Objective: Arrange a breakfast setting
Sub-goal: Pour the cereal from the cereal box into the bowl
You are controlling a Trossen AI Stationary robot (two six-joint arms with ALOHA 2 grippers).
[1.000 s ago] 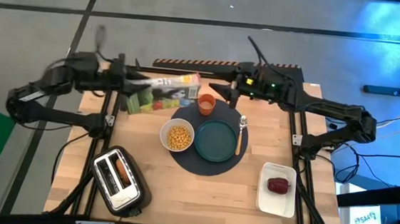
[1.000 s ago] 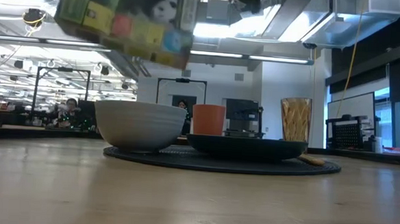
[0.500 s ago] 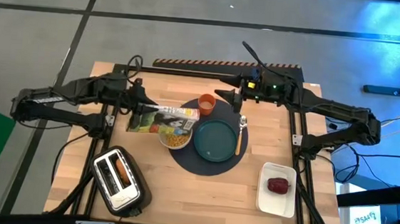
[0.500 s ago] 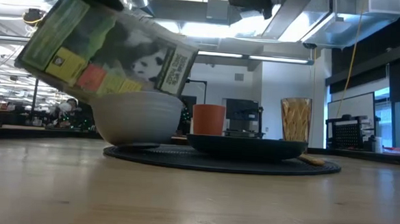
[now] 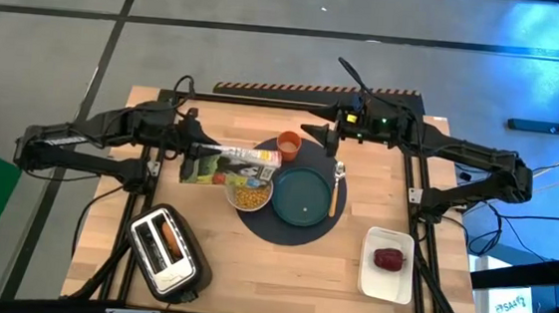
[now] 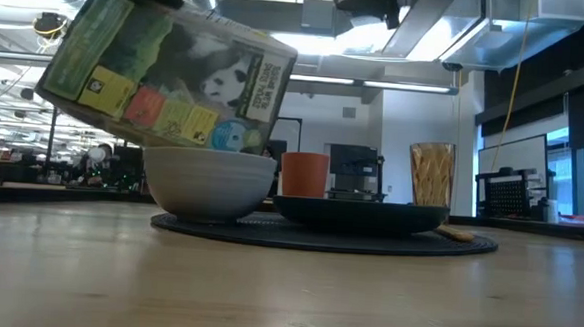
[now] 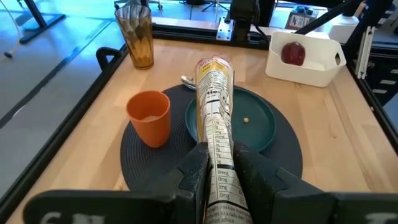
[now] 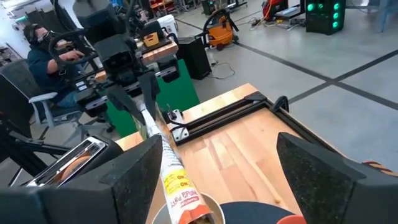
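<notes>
My left gripper [image 5: 186, 155] is shut on a green cereal box with a panda [image 5: 231, 164], which is above the white bowl of yellow cereal [image 5: 247, 198]; the box also shows in the low view [image 6: 167, 72]. The bowl, teal plate [image 5: 303, 196], orange cup [image 5: 288, 144] and spoon [image 5: 339, 180] sit on the round dark-grey mat [image 5: 284, 229]. One cereal piece [image 7: 247, 120] lies on the plate. My right gripper [image 5: 321, 135] is open and empty, raised beyond the cup. The dark-red fruit [image 5: 388, 258] rests in the white tray [image 5: 387, 280]. My left gripper pinches the box's two broad faces between its fingers [image 7: 198, 177], at the box's end nearest the table's left edge [image 7: 219, 186]. The fingers come slanting down from the table's left and lie along the box. The box is lifted, its open end [image 5: 273, 158] tilted down over the bowl.
A silver toaster [image 5: 164, 250] with a toasted ring in its slot stands at the near left. An amber glass stands beyond the mat, toward the far edge. Bare wood lies on the near side, between toaster and tray.
My left gripper has lowered the box almost straight down, over the bowl. The box tipped its open end steeply down at the bowl's rim, then came back a little toward level.
</notes>
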